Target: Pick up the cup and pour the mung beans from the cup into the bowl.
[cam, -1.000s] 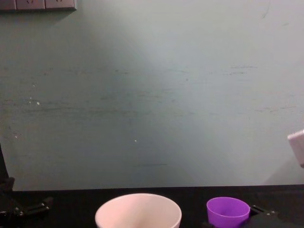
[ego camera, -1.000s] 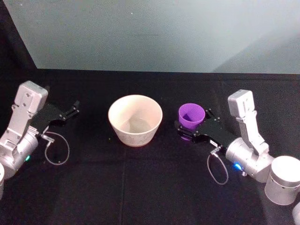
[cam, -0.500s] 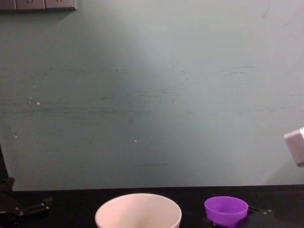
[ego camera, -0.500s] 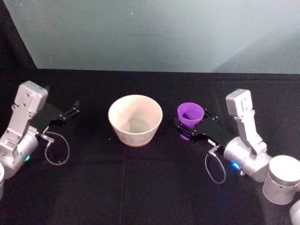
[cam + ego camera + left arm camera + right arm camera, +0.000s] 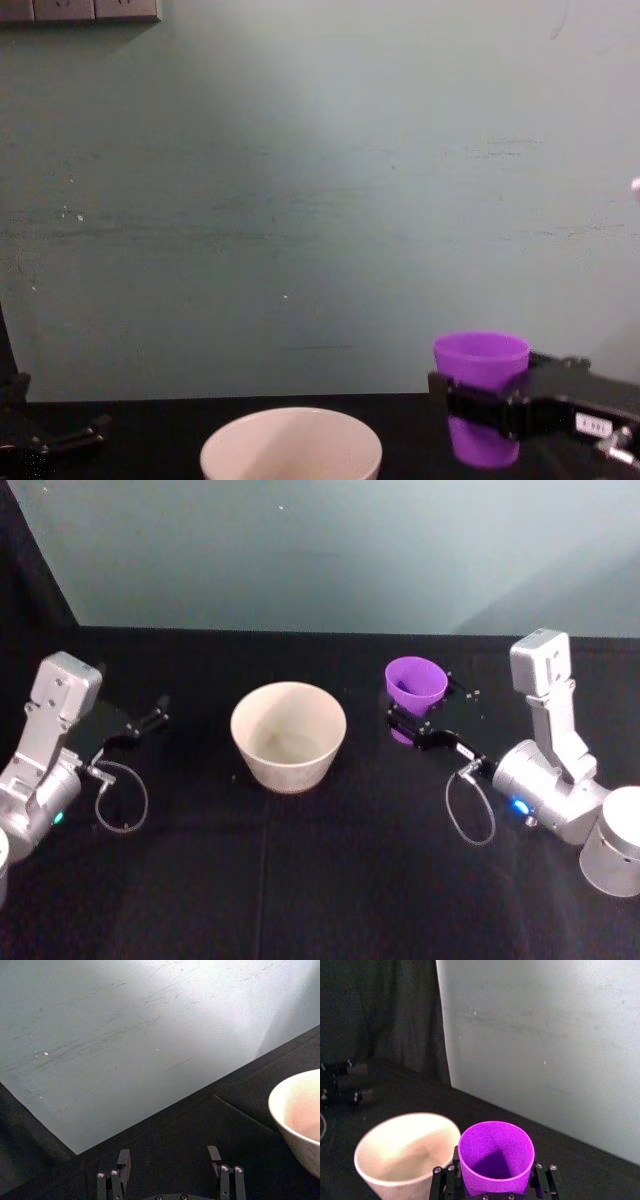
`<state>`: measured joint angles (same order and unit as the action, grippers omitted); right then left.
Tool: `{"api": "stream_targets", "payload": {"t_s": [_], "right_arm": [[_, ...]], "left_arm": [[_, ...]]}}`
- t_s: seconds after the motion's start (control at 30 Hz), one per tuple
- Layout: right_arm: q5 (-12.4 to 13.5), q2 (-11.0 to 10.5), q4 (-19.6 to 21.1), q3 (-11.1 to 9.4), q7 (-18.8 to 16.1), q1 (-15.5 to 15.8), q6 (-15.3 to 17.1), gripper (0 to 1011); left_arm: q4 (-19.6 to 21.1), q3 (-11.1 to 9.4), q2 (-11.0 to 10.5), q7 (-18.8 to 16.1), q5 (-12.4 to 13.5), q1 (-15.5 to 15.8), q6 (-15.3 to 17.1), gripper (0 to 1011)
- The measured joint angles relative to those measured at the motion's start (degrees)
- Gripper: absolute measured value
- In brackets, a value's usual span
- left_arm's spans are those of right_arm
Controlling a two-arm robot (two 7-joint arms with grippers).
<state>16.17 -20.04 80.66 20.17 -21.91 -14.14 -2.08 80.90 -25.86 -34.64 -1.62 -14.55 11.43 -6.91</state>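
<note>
At 2 o'clock of the bowl (image 5: 285, 765), head view: right gripper (image 5: 415, 720) clamped on cup (image 5: 415, 685); left gripper (image 5: 150, 720) parked at 9 o'clock. Left wrist view: its fingers (image 5: 111, 1182) apart. Right wrist view: cup beside bowl. Chest view: cup clear of table (image 5: 140, 430), axis upright, mouth toward 12 o'clock; pickup judged done, pouring left.

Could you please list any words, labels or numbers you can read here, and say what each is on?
None can be read.
White sticker on the right gripper, which grips the cup: dark marks, too small to read.
On the cup and the bowl: no print seen.
</note>
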Motion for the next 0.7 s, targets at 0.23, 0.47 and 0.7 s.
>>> {"api": "stream_targets", "payload": {"t_s": [0.23, 0.47, 0.7], "right_arm": [[0.76, 0.11, 2.65, -1.3, 0.1, 0.45, 0.97, 720], [1.07, 0.63, 2.26, -1.36, 0.13, 0.56, 0.92, 721], [1.07, 0.6, 2.28, -1.32, 0.15, 0.53, 0.9, 720]], "left_arm": [[0.0, 0.0, 0.0, 0.0, 0.0, 0.0, 0.0, 1000], [0.0, 0.0, 0.0, 0.0, 0.0, 0.0, 0.0, 1000], [0.0, 0.0, 0.0, 0.0, 0.0, 0.0, 0.0, 1000]]}}
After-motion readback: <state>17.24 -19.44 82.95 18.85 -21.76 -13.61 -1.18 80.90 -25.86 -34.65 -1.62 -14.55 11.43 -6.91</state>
